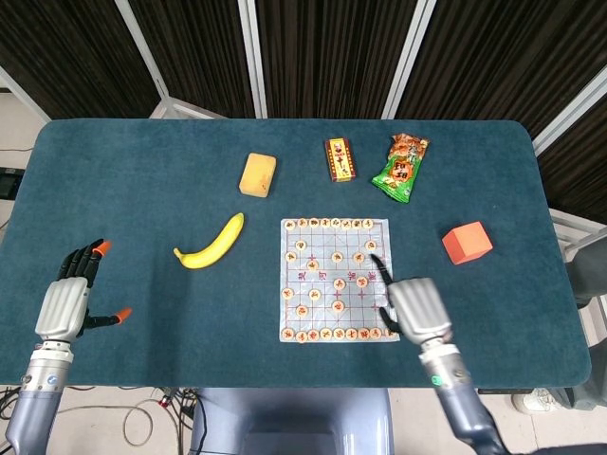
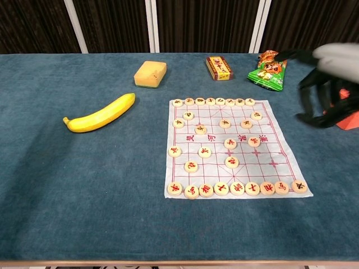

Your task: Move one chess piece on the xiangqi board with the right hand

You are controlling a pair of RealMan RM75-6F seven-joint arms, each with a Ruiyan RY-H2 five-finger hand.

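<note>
Hovering near the surface's front-left corner, the left hand [image 1: 64,305] holds nothing, fingers spread. The xiangqi board [image 1: 335,279] lies right of centre, pieces [image 2: 231,162] scattered on it. Beside its right edge the right hand [image 1: 414,308] hovers, fingers loosely curled, empty; dropping low could sweep the front-row pieces off.

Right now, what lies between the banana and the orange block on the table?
In the head view, the xiangqi board with its pieces lies between the banana and the orange block; the right robot hand hovers at its near right corner.
</note>
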